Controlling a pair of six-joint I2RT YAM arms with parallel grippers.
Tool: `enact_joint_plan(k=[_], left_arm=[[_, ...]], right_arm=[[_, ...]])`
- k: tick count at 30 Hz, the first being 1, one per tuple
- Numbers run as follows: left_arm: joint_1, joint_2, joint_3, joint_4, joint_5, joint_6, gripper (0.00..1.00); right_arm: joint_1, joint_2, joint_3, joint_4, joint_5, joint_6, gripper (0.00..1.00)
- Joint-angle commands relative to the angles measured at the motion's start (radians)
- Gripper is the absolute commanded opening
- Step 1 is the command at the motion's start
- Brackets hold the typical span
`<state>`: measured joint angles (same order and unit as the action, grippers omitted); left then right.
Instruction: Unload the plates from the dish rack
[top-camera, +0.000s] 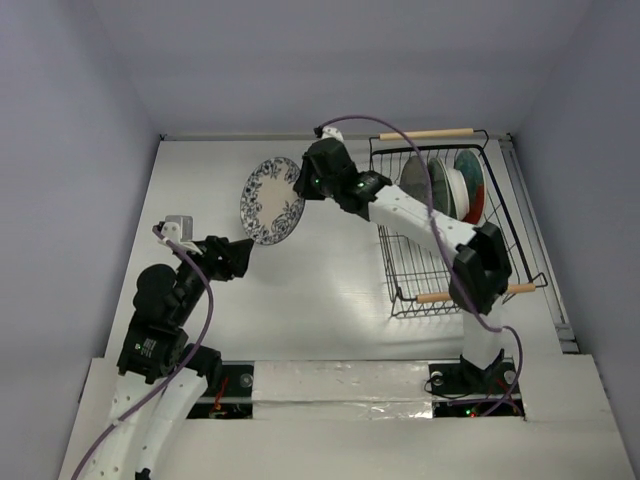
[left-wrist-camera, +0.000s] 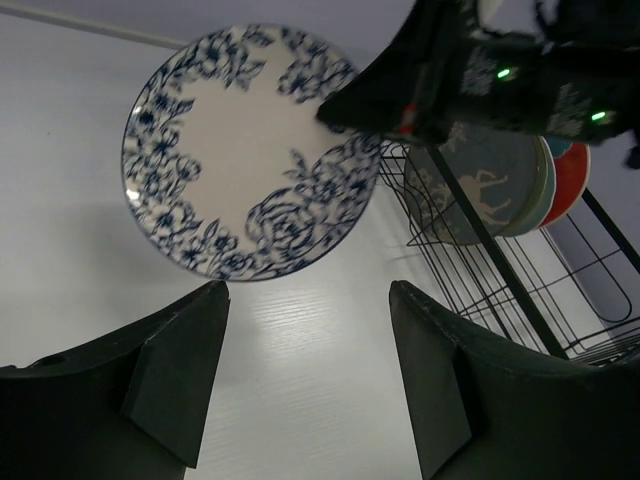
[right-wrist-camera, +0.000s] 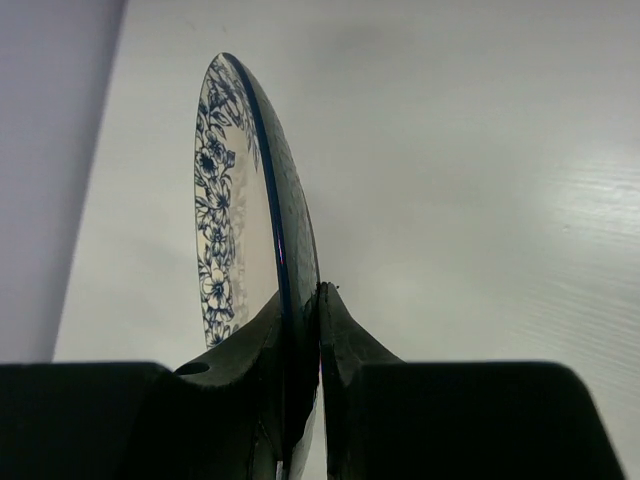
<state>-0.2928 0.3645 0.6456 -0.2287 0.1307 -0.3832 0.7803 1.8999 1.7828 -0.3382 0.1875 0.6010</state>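
My right gripper (top-camera: 306, 186) is shut on the edge of a white plate with a blue floral rim (top-camera: 270, 200) and holds it tilted, face up, above the table, left of the dish rack (top-camera: 396, 272). The right wrist view shows the plate (right-wrist-camera: 225, 200) edge-on, pinched between the fingers (right-wrist-camera: 345, 340). My left gripper (top-camera: 245, 256) is open and empty just below and in front of the plate (left-wrist-camera: 230, 150), apart from it. Several plates stand in the rack's far end, among them a grey deer plate (left-wrist-camera: 490, 195), a teal-green one (left-wrist-camera: 546, 195), a white one and a red one (left-wrist-camera: 572, 180).
The black wire rack has wooden handles at its far (top-camera: 440, 133) and near (top-camera: 470, 293) ends; its near half holds nothing. A wall runs close behind the table. The right arm (top-camera: 430, 225) stretches over the rack's left side.
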Motion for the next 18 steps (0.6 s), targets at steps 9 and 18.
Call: enact_joint_plan(k=[9, 18], left_arm=[[0.003, 0.005, 0.051, 0.003, -0.069, 0.010, 0.63], [0.003, 0.030, 0.026, 0.034, -0.003, 0.012, 0.68]], right_arm=[[0.028, 0.175, 0.006, 0.327, -0.082, 0.183, 0.00], [0.028, 0.215, -0.161, 0.453, -0.069, 0.270, 0.12]])
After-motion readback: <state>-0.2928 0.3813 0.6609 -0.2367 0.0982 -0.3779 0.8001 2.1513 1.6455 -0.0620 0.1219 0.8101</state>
